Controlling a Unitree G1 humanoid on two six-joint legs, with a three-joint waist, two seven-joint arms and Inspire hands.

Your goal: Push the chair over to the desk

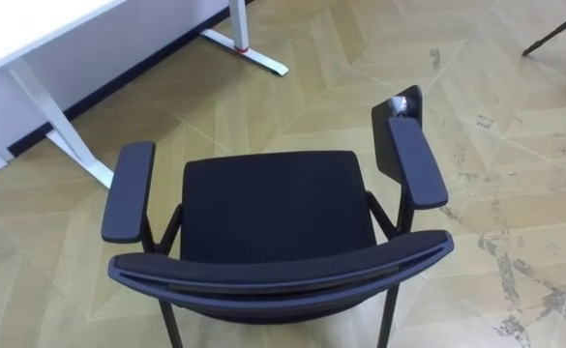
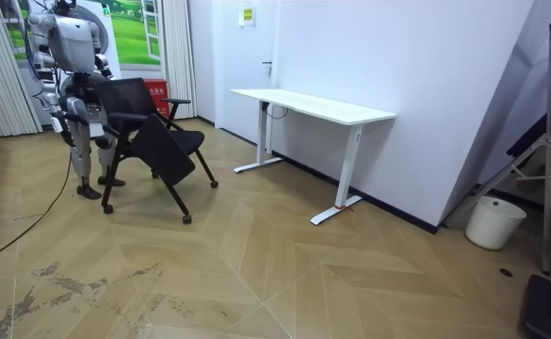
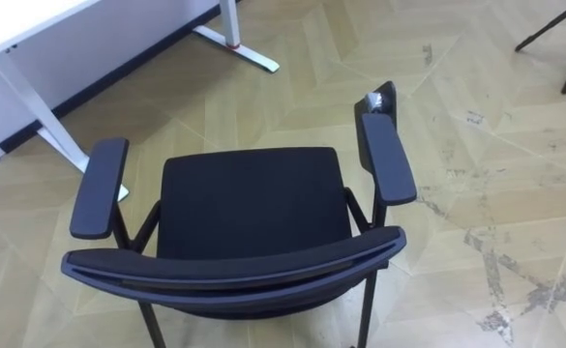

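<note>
Chair just before robot, desk beyond.

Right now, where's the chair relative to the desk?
The chair stands directly before the robot, backrest toward it; the white desk is ahead on the robot's left, apart from the chair.

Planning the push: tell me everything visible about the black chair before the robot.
The chair is black: a padded, fabric-looking seat, a curved backrest, two padded armrests on a slim dark metal frame, legs ending in what look like casters. A dark panel with a silvery fitting hangs beside the armrest on the robot's right. It stands empty on the wood floor, facing the white desk and apart from it, the robot close behind its back.
</note>
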